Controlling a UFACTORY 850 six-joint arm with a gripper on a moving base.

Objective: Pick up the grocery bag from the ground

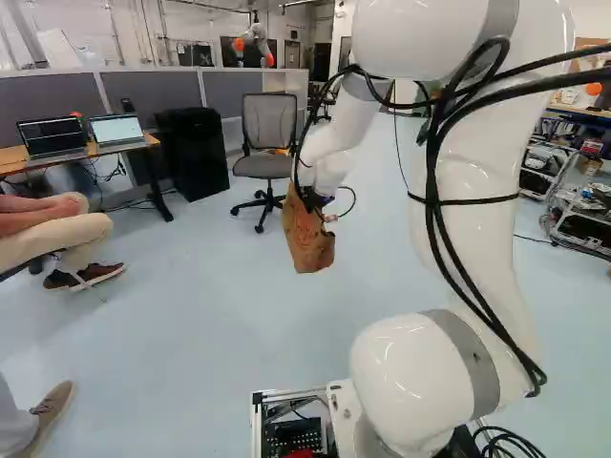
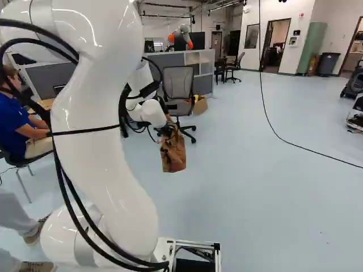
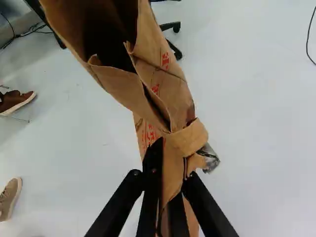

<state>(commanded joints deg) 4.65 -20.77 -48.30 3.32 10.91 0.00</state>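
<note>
One paper grocery bag (image 3: 170, 94) hangs just ahead of the tool (image 3: 164, 177), which is clamped on its folded paper from both sides. Judging by its height over the floor (image 1: 210, 324), pickup looks essentially done; only steadying might remain.
</note>
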